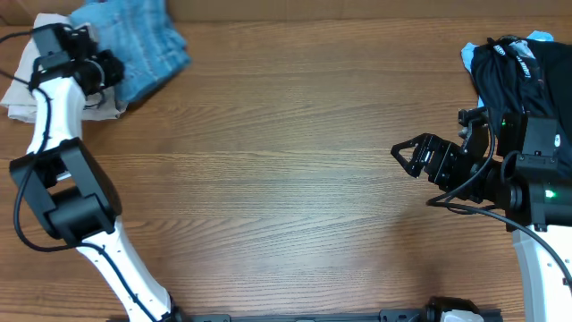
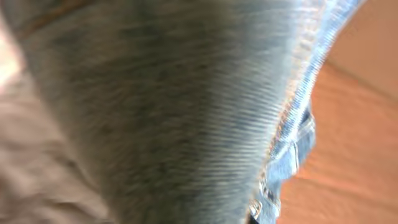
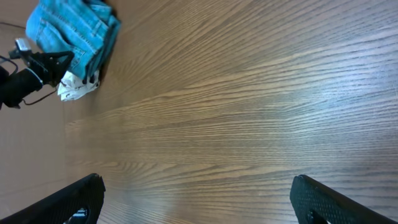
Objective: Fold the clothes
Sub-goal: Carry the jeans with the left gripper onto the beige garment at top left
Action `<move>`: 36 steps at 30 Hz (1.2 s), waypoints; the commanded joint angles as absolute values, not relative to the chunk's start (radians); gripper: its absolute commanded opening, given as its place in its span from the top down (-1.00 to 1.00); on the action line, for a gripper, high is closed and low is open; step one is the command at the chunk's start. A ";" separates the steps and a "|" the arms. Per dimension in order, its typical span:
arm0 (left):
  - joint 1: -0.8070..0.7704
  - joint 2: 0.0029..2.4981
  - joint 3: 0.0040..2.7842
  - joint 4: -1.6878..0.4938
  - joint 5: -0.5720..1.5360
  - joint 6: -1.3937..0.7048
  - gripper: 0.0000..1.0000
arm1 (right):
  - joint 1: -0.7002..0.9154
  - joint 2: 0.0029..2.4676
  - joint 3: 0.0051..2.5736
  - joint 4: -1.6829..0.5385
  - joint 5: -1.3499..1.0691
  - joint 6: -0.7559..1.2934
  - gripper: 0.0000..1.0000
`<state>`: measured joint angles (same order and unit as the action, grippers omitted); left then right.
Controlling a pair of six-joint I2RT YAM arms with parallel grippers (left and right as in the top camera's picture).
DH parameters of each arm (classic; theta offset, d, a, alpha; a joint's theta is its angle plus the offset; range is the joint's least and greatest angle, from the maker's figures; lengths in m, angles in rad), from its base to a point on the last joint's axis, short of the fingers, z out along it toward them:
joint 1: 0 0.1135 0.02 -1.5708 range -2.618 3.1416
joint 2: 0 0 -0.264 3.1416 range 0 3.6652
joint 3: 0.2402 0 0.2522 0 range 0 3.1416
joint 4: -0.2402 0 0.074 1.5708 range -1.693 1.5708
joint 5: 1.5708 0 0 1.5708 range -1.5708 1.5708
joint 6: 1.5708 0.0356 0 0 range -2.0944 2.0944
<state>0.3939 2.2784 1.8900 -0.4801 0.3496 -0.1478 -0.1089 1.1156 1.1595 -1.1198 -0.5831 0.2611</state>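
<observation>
The clothes, light blue denim jeans [image 1: 138,45], are carried by my left gripper above the table's far left corner and also show in the right wrist view [image 3: 68,31]. My left gripper [image 1: 105,70] sits at the jeans' left edge. In the left wrist view, blurred denim [image 2: 186,112] with a stitched seam presses against the camera and hides the fingers; the gripper appears shut on the cloth. My right gripper [image 1: 402,161] hovers open over bare wood at the right, far from the jeans. Its two black fingers [image 3: 329,199] stand wide apart around its centre [image 3: 199,193] with nothing between them.
A white-beige cloth [image 1: 18,89] lies under and left of the jeans. A pile of black garments [image 1: 523,72] with a light blue piece [image 1: 536,38] sits at the far right corner behind the right arm. The wooden table [image 1: 286,179] spans between.
</observation>
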 commanded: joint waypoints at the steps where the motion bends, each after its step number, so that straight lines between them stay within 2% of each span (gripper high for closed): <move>1: 0.453 2.261 1.951 -0.441 0.303 -0.277 0.88 | -0.106 1.113 1.173 -1.122 -0.576 0.255 -1.00; 11: 0.504 2.261 1.951 -0.448 0.247 -0.409 0.86 | -0.106 1.113 1.173 -1.131 -0.577 0.255 -1.00; 29: 0.504 2.261 2.089 -0.527 0.253 -0.405 0.85 | -0.106 1.113 1.173 -1.155 -0.576 0.255 -1.00; 36: 0.504 2.273 2.076 -0.576 0.162 -0.427 0.80 | -0.106 1.113 1.173 -1.158 -0.576 0.255 -1.00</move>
<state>0.4919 2.2791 2.0480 -0.5873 0.2340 -0.4168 -0.1089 1.1156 1.1595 -1.1606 -0.5819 0.2615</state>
